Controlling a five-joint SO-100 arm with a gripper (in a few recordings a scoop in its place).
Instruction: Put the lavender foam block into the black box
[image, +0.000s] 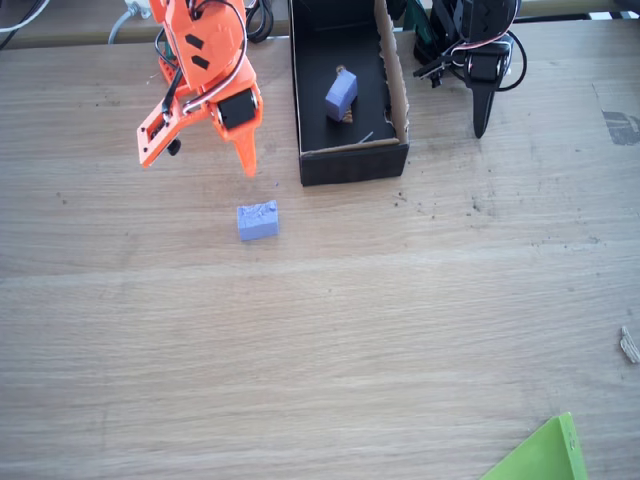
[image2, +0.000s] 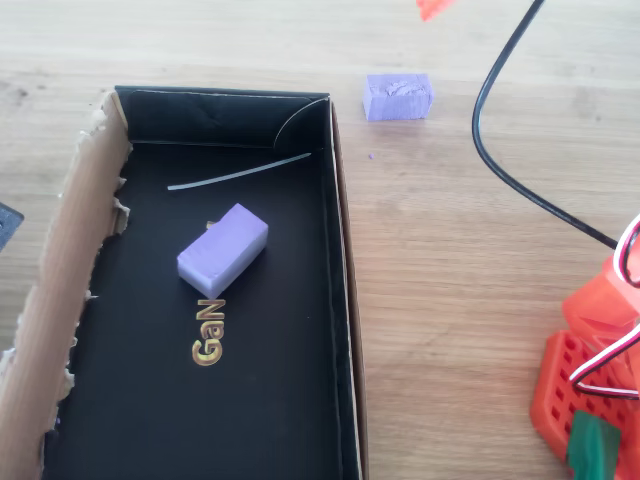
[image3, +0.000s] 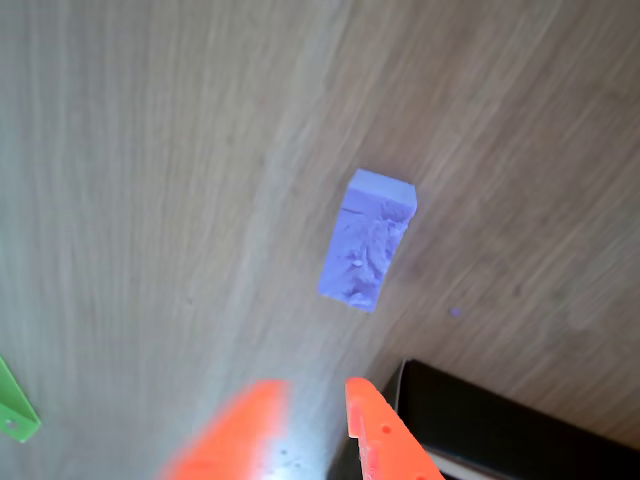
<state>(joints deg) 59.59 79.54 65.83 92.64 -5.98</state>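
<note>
1. The orange end effector (image: 200, 150) hangs above the bench (image: 400, 330) with its two fingers spread apart and nothing between them. In the fixed view it sits below and a little to the left of the target, not touching it.
2. In the wrist view the orange fingertips (image3: 375, 425) point down at bare wood, and the block lies ahead of them, so the tool looks lined up for a descent rather than a grasp in progress. This appears to be the approach step.
3. The lavender foam block (image: 258, 221) lies flat on the bench, rough crumbly face up, well clear of any wall. Its short sides are free, which should let the fingers close across the narrow width.
4. The black box (image: 350, 165) stands just right of the end effector in the fixed view, its near end wall close to the block. The carry would therefore be short: lift, swing right, release over the low wall.
5. Inside the box a smoother lavender block (image2: 222, 250) already rests on the black floor near gold lettering, beside a thin pale strip (image2: 240, 172). One long wall shows torn tan cardboard (image2: 70, 290).
6. A black cable (image2: 500, 150) loops over the bench near the block in the overhead view; it could snag the arm's base side.
7. A green sheet corner (image: 545, 455) lies at the bench's near edge, well apart.
</note>
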